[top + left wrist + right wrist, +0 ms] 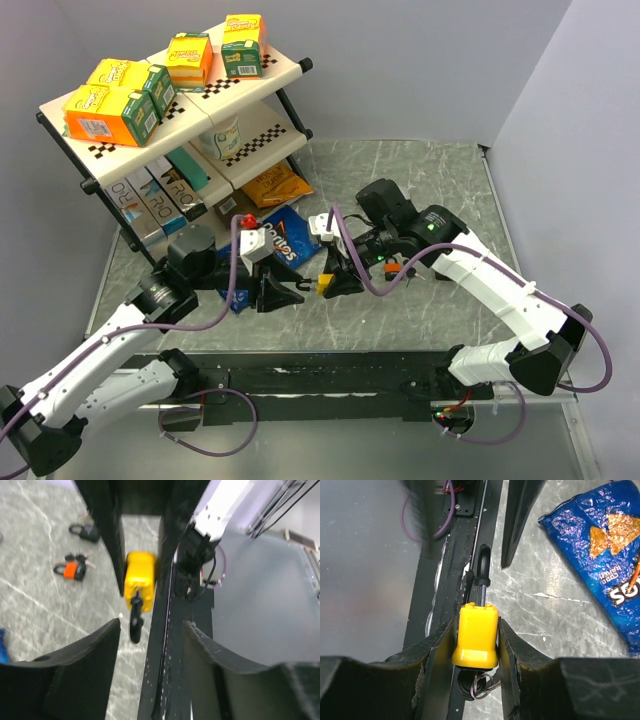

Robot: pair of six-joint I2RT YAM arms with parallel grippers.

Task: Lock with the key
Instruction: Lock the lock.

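over grey marble (pixel 560 610), key (pixel 479 684) sits inside right pincer (pixel 476 625) beside yellow padlock (pixel 476 642).

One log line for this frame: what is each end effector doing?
right end effector: shut on yellow padlock | left end effector: open, facing shackle | key: at padlock base

"RIO" – shelf boxes (pixel 160 205), partial "Doritos" – blue chip bag (pixel 290 245)

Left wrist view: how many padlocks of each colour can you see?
yellow padlock: 1
black padlock: 1
orange padlock: 1
Total: 3
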